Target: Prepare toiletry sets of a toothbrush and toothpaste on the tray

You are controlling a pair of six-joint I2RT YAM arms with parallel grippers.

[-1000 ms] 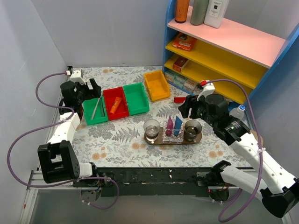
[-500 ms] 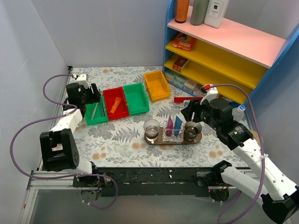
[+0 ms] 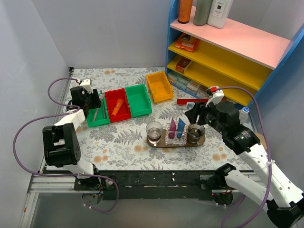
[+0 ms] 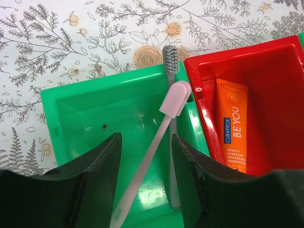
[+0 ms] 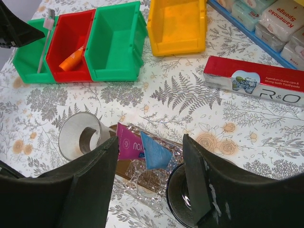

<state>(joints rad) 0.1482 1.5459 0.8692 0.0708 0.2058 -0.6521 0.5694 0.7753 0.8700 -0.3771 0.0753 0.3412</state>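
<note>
Left gripper (image 4: pixel 146 140): jaws apart, clamped on nothing, straddling the pink toothbrush (image 4: pixel 148 156). The handle runs from between the jaws forward and slightly right, its head just ahead of the fingertips, inside the green bin (image 4: pixel 80 109). The tray (image 3: pixel 173 145) lies well off to its right, under the open right gripper (image 5: pixel 149 142); the left arm is nearer the brush.

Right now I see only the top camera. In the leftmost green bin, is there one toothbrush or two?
Observer: Two. The left wrist view shows a pale pink toothbrush lying over a grey toothbrush in the green bin.
Operator: Is the left gripper lined up on them?
Observer: Yes, the left gripper is open, with both handles between its fingers.
Operator: And the orange thing in the red bin?
Observer: In the red bin lies an orange tube printed Curaprox toothpaste.
</note>
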